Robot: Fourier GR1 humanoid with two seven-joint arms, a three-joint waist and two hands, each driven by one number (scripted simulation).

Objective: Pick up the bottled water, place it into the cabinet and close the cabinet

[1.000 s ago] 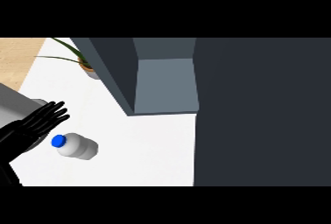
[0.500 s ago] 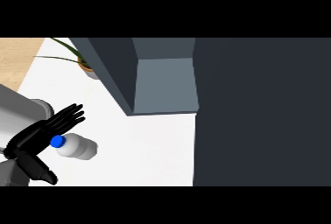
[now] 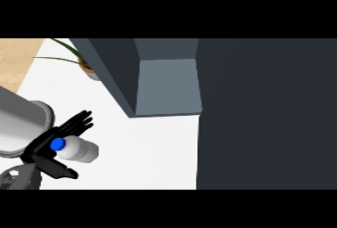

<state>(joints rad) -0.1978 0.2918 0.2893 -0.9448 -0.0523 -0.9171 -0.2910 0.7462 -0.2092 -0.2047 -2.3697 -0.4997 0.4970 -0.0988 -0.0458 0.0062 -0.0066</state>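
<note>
On the white surface (image 3: pixel 151 151), with a potted plant (image 3: pixel 89 69) far left and the grey cabinet (image 3: pixel 168 87) rising beyond, my left robot hand (image 3: pixel 56 138) brackets the upright bottled water (image 3: pixel 79 149) at its blue-capped end, fingers straight behind it, thumb forward, not yet curled. I judge the round bottle may tip over if nudged before the grip closes.

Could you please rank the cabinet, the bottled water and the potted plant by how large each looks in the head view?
1. cabinet, by far the largest.
2. bottled water and potted plant: they look alike, the plant lies farther off and is partly hidden, so no ranking.
</note>
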